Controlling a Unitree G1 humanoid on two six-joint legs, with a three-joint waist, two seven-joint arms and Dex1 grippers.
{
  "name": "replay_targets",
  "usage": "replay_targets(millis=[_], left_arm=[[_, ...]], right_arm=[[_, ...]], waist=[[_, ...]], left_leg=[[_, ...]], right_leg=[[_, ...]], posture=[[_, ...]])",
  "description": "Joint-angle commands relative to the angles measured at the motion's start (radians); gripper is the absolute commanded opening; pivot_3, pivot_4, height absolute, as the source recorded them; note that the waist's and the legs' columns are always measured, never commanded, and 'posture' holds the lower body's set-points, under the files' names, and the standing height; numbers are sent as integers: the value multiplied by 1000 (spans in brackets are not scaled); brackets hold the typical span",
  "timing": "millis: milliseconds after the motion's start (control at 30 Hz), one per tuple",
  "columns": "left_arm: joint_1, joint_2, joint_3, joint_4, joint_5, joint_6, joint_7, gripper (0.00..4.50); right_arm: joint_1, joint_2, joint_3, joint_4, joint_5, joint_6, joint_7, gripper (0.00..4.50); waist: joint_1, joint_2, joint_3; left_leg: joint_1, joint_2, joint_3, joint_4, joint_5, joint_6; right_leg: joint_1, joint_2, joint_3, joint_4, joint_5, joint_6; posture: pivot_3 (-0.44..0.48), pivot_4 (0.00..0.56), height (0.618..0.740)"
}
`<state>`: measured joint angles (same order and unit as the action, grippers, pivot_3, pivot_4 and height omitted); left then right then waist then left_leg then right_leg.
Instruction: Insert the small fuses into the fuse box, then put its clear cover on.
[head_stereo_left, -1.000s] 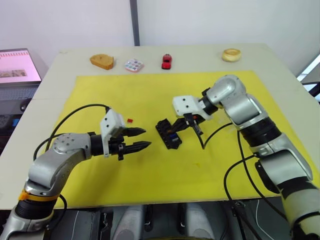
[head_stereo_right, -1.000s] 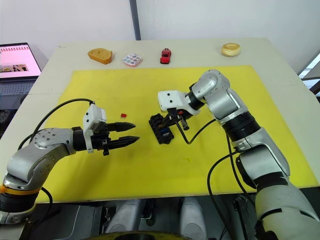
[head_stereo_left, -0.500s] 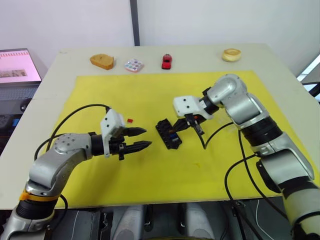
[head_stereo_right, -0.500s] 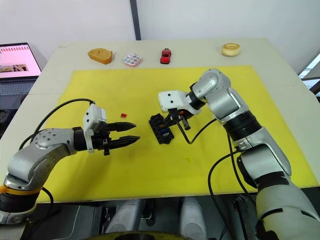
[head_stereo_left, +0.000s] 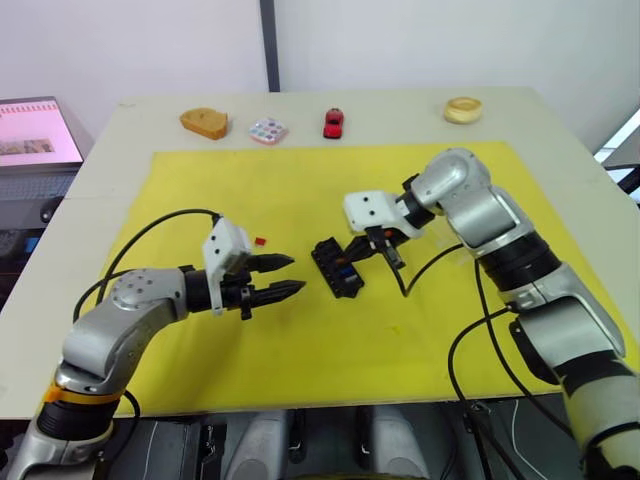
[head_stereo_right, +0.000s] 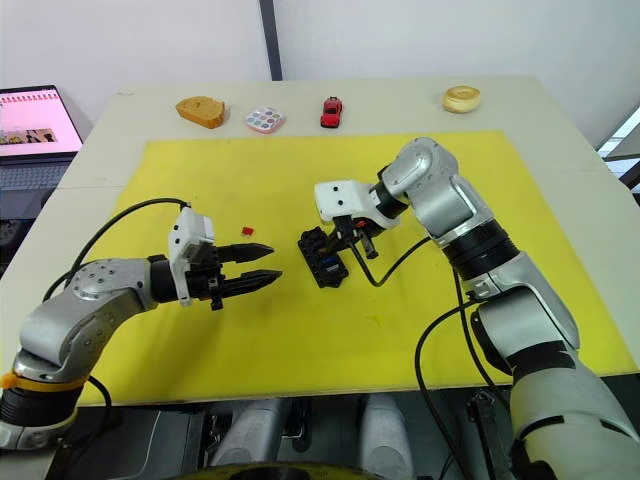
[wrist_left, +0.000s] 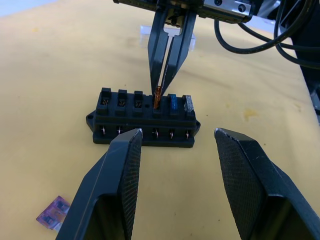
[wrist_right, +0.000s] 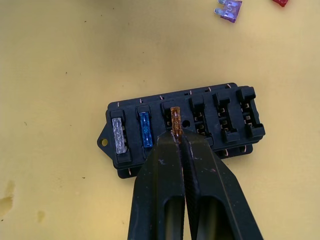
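Observation:
The black fuse box (wrist_right: 185, 127) lies on the yellow mat (head_stereo_left: 300, 190), mid-table. A grey fuse (wrist_right: 118, 136) and a blue-teal fuse (wrist_right: 145, 130) sit in its first two slots. My right gripper (wrist_right: 178, 140) is shut on an amber fuse (wrist_right: 175, 120), which stands upright in the third slot. A purple fuse (wrist_left: 52, 211) and a red fuse (head_stereo_left: 260, 241) lie loose on the mat. My left gripper (head_stereo_left: 282, 276) hovers open just left of the box, pointing at it, holding nothing. The clear cover (wrist_left: 145, 31) shows faintly behind the right gripper.
Along the table's far edge stand a red toy car (head_stereo_left: 333, 122), a brown bread-like piece (head_stereo_left: 204, 122), a small colourful disc (head_stereo_left: 268, 130) and a tan ring (head_stereo_left: 462, 109). A laptop screen (head_stereo_left: 35, 130) sits off the left side. Black cables hang from both wrists.

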<state>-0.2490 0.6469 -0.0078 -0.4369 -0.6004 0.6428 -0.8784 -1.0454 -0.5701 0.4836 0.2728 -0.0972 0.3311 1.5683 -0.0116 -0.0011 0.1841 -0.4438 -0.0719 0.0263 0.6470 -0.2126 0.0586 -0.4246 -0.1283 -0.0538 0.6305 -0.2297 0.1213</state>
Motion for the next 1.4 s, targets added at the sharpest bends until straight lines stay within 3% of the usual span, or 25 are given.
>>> replay_targets(millis=[33,633,767,1067,1233,1333,1367,1400], left_arm=[[-6,-9,-2,-31,-5,-18,6,2418],[-8,-34,-2,-17,-1,-29,16,2418],[-7,-37,1,-20,-3,-27,21,2480],[-32,-5,43,-6,-34,-4,8,2480],[-70,95,64,5,-45,14,-63,2480],[-113,139,76,20,-60,25,-95,2480],[-125,146,85,26,-71,33,-102,2480],[-132,153,89,30,-80,40,-107,2480]], right_arm=[[-33,-7,20,-51,-19,15,16,0],[-32,-4,33,-52,-33,-3,9,0],[-49,-5,7,-51,-9,-10,14,1368],[-91,-7,-129,-9,124,52,-2,1368],[53,-17,-240,-70,280,0,31,1368],[146,4,-279,-90,322,-48,-8,559],[164,12,-287,-85,330,-64,-22,73],[175,21,-294,-73,332,-77,-43,26]], waist=[[0,0,0],[1,0,0],[1,0,0],[1,0,0],[2,0,0],[1,0,0],[0,0,0],[0,0,0]], left_leg=[[0,0,0,0,0,0],[0,0,0,0,0,0],[0,0,0,0,0,0],[0,0,0,0,0,0],[0,0,-1,0,0,0],[0,0,0,0,0,0],[0,0,0,0,0,0],[0,0,0,0,0,0]], right_leg=[[0,0,0,0,0,0],[0,0,0,0,0,0],[0,0,0,0,0,0],[0,0,0,0,0,0],[1,0,0,-1,0,0],[0,0,0,-1,0,0],[0,0,0,0,0,0],[0,0,0,0,0,0]], posture=[[0,150,740],[0,150,740],[0,150,740],[0,150,740],[0,150,740],[0,150,740],[0,150,740],[0,150,740]])
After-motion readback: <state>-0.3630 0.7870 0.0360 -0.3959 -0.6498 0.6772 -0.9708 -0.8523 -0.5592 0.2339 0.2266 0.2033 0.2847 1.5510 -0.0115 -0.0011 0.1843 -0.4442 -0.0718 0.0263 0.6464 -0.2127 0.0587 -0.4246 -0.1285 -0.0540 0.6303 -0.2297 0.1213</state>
